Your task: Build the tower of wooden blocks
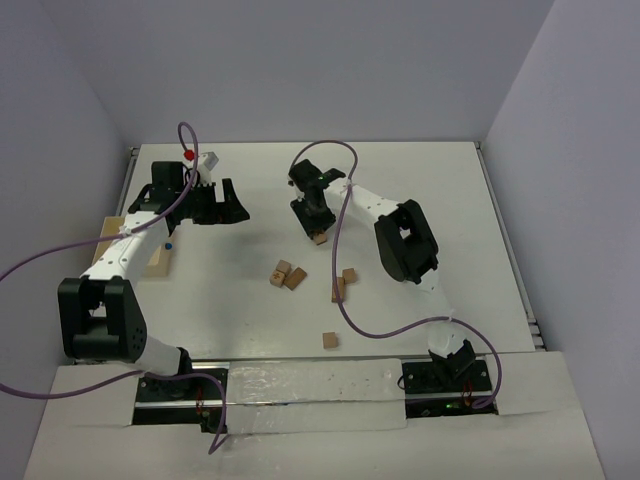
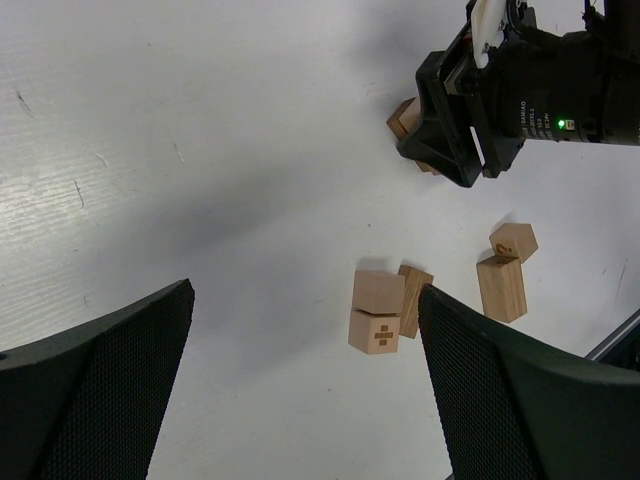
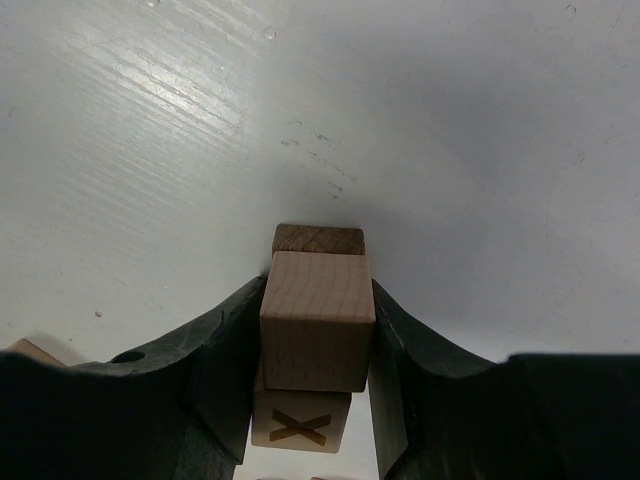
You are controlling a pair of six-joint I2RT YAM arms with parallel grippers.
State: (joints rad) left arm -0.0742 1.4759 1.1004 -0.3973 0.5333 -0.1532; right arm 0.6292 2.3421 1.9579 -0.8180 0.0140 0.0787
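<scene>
While its arm reaches down, right tool clamped on a wood block; left tool wide apart.

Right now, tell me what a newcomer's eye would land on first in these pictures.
The right gripper, in the middle of the scene, clamps a plain wood block between its fingers, with an X-marked block showing just below it in the right wrist view. The left gripper hangs wide open off to the left. Loose blocks lie scattered toward the near edge.
</scene>
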